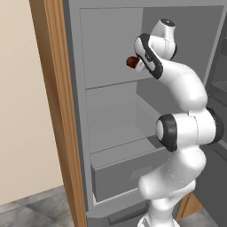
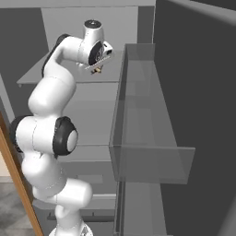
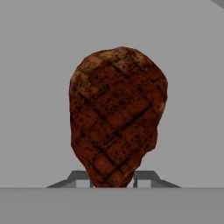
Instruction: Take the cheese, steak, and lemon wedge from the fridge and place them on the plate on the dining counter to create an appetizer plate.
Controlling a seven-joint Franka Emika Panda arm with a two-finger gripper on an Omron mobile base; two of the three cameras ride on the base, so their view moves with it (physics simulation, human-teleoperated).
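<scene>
The steak (image 3: 117,118), a dark reddish-brown lump with grill marks, stands large in the hand view against the fridge's grey inner wall. My gripper (image 3: 113,179) is shut on it, one fingertip on each side of its lower end. From the left base view the steak (image 1: 131,61) shows at the tip of my hand, over the upper shelf (image 1: 111,82) of the fridge (image 1: 106,40). In the right base view the gripper (image 2: 97,70) reaches in above that shelf. Whether the steak rests on the shelf or hangs just above it I cannot tell.
A lower shelf (image 1: 119,133) and a grey drawer (image 1: 119,175) sit below my arm. The open fridge door with its clear bin (image 2: 147,152) stands close on the right. A wooden panel (image 1: 57,111) borders the fridge on the left.
</scene>
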